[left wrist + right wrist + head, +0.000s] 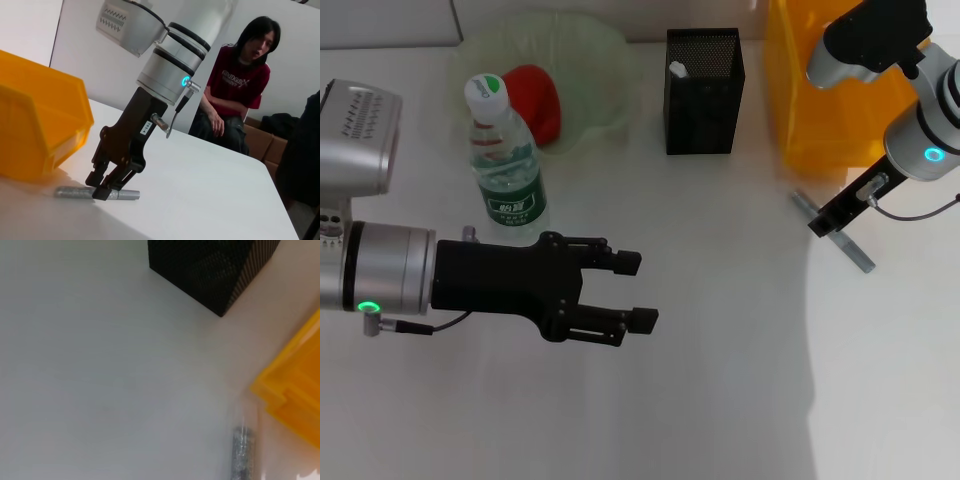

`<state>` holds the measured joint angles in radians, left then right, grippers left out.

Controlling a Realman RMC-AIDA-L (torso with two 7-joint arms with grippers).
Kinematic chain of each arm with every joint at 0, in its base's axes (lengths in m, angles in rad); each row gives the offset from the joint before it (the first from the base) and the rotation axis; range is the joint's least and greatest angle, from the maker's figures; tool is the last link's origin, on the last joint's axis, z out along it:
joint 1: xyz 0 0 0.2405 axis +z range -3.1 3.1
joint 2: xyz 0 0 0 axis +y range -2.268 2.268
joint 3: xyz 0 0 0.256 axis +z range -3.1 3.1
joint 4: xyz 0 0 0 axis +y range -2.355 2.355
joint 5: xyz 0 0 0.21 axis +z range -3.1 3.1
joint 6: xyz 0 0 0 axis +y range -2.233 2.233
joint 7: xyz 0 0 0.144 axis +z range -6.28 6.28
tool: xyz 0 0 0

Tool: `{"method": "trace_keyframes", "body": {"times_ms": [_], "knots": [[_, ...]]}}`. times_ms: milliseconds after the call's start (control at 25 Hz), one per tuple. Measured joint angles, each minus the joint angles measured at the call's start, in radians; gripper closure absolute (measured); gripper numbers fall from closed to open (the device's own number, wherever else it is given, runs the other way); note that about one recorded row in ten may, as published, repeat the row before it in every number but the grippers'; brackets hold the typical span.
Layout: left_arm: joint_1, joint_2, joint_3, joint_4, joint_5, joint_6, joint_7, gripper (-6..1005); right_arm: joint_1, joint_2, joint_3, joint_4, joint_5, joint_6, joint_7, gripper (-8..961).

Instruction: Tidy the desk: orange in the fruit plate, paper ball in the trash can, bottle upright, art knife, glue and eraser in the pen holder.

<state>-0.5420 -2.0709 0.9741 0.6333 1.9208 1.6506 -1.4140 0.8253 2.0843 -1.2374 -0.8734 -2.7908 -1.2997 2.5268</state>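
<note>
The right pincer (106, 189) closes around the thin, stiff, light art knife (95, 193) mid-length on the bench (720, 380); left pincer (635, 290) hovers wide, empty.

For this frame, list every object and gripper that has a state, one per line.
Clear plastic water bottle with green label: upright, capped, on the white desk.
Red-orange orange: inside the pale green fruit plate.
Black mesh pen holder: upright, a white item inside.
Translucent yellow-orange trash can: upright, contents not visible.
Grey glittery stick: lying flat on the desk.
Right gripper: closing around the stick.
Left gripper: open, empty.
</note>
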Motion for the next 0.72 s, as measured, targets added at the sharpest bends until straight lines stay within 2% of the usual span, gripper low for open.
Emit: {"method": "trace_keyframes", "body": {"times_ms": [80,560,720], "knots": [[-0.003,0.0,0.0,-0.002,0.0,-0.001,0.0,222,0.005,0.0,0.0,0.015,0.0,0.008,0.0,656],[-0.007,0.0,0.0,-0.008,0.0,-0.011,0.0,222,0.011,0.0,0.0,0.037,0.008,0.03,-0.002,722],[-0.007,0.0,0.0,-0.009,0.0,-0.011,0.0,222,0.003,0.0,0.001,0.008,0.012,0.019,-0.003,796]]}}
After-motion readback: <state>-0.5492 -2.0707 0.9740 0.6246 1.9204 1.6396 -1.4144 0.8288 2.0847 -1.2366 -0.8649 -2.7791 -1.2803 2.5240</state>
